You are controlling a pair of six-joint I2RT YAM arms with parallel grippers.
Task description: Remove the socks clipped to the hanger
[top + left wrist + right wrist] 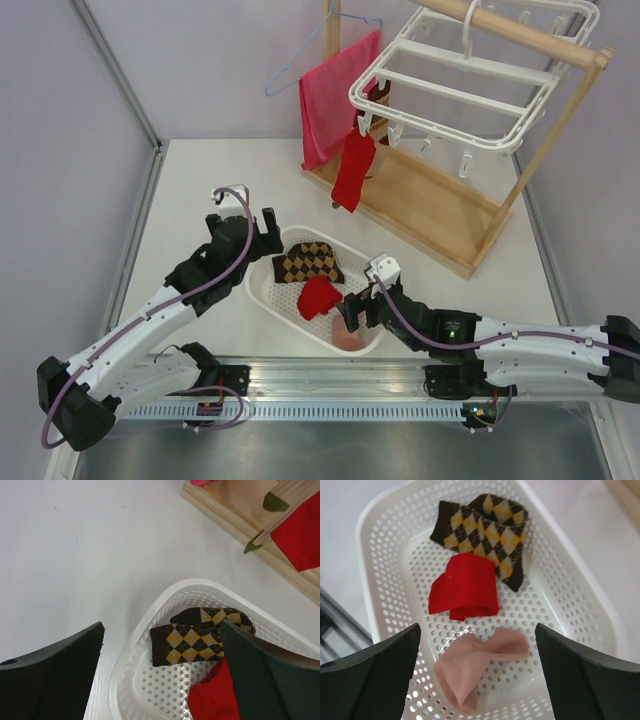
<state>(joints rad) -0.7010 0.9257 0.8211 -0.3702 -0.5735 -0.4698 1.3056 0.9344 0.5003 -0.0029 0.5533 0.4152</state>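
Closest to me, the right arm (520, 345) reaches in low from the right. Its jaws stand wide apart with nothing between them, hovering over the near end of the white basket (262, 290). Right beneath them lies the pale pink sock (480, 665), folded into a bend, one end pointing right and the other toward the near edge. The basket sits on the counter (200, 190) with its long axis running from far left to near right. In its middle is a red sock (465, 587), doubled over into a short bundle lying crosswise. At the far end the argyle socks (308, 262) lie flat and overlapping, their length also running across the basket. The left arm (150, 320) comes up from the near left. Its jaws are spread open and empty, poised over the basket's far-left rim.

Farther back, on the wooden stand (430, 215), hangs the white hanger (465, 92), tilted, its long side running left to right. From a clip at its near-left corner a second red sock (353, 170) dangles, long axis nearly vertical, its lower end close to the stand's base. A darker scrap shows just above it at the frame's edge, and I cannot tell what it is. Behind hangs a red-pink towel (335, 95), with a thin wire hanger (296, 60) beyond.
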